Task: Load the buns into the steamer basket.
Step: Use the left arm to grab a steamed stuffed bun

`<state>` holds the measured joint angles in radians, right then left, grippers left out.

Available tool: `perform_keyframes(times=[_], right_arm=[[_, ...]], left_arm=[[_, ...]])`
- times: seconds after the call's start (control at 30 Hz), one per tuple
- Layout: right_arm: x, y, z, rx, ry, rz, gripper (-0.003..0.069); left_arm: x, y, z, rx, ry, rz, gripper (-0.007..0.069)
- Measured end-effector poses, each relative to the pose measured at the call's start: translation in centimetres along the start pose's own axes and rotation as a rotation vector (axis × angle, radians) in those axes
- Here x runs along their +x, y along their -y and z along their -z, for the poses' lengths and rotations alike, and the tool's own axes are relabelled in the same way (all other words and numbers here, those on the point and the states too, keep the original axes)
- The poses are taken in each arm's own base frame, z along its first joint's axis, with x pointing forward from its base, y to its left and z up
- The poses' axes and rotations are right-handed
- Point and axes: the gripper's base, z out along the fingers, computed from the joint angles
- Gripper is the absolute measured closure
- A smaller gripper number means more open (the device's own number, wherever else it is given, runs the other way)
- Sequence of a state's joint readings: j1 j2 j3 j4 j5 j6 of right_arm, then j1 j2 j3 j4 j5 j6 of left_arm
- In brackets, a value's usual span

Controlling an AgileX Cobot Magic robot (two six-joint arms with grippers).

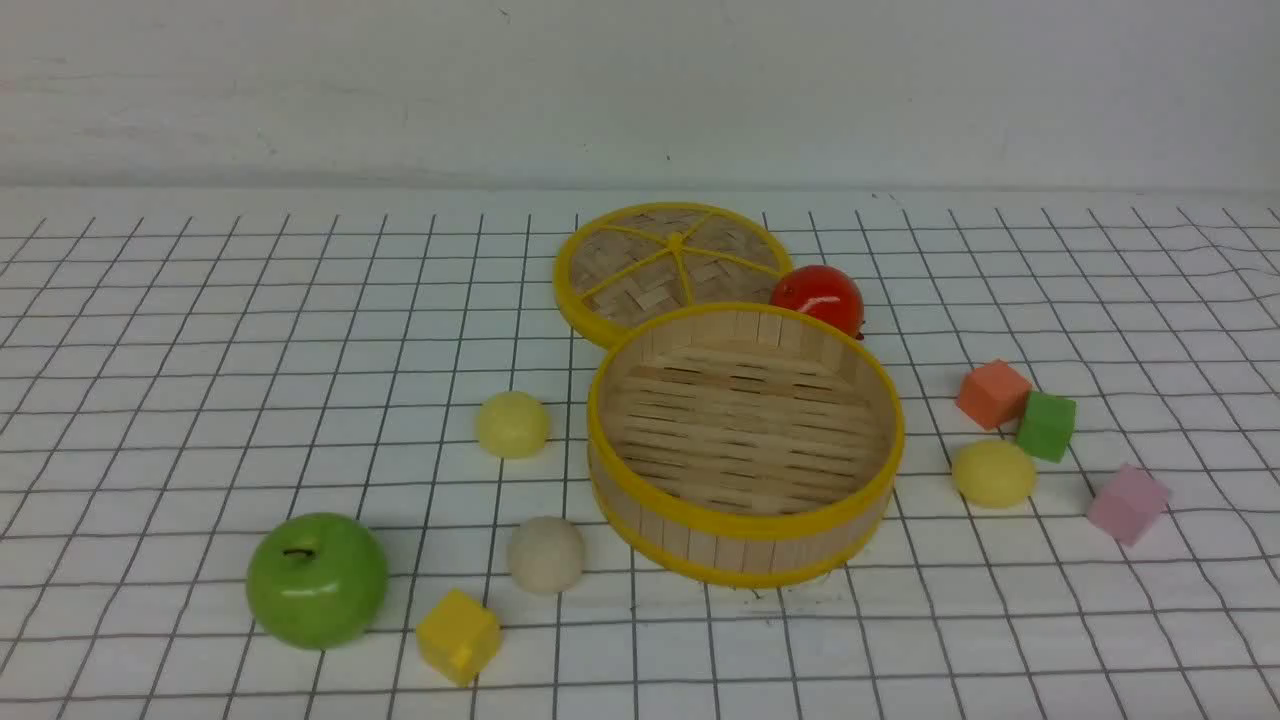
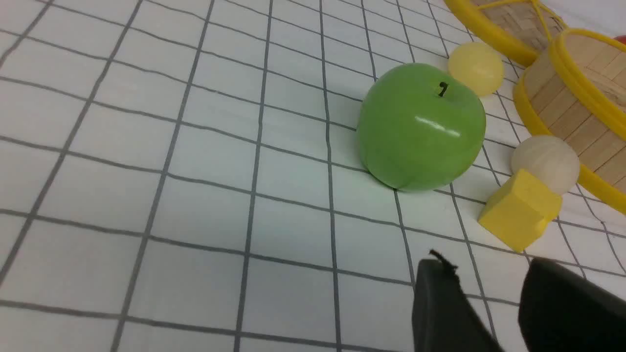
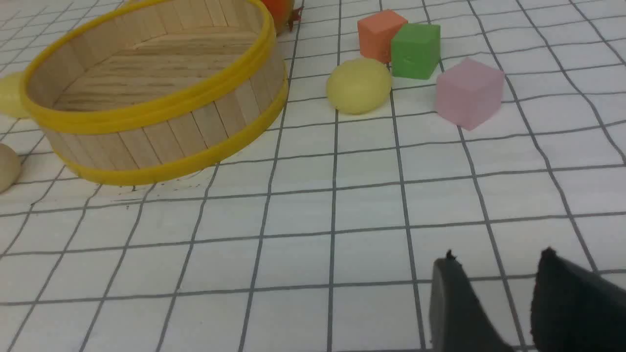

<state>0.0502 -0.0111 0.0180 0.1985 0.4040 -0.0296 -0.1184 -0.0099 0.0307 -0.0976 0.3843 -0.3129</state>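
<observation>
Front view: steamer basket [image 1: 745,420] right of centre, no bun inside. Pale yellow bun [image 1: 513,425] left of it; beige bun [image 1: 546,555] lower, near the basket's lower left; second yellow bun [image 1: 994,474] at right, beside green cube [image 1: 1047,426]. Green apple [image 1: 317,580] lower left. Left gripper [image 2: 477,261] and right gripper [image 3: 499,254]: fingers parted, nothing held, both over bare surface [image 1: 330,420].
</observation>
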Motion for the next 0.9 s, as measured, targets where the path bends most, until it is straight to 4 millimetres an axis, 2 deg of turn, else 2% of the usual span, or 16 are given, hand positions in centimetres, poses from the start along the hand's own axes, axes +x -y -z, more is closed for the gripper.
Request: perform_keyframes(times=[0.9], right_arm=[[0.0,0.0,0.0,0.0,0.0,0.0,0.0419]], left_arm=[[-0.08,0.06,0.0,0.006,0.008,0.012,0.0387]])
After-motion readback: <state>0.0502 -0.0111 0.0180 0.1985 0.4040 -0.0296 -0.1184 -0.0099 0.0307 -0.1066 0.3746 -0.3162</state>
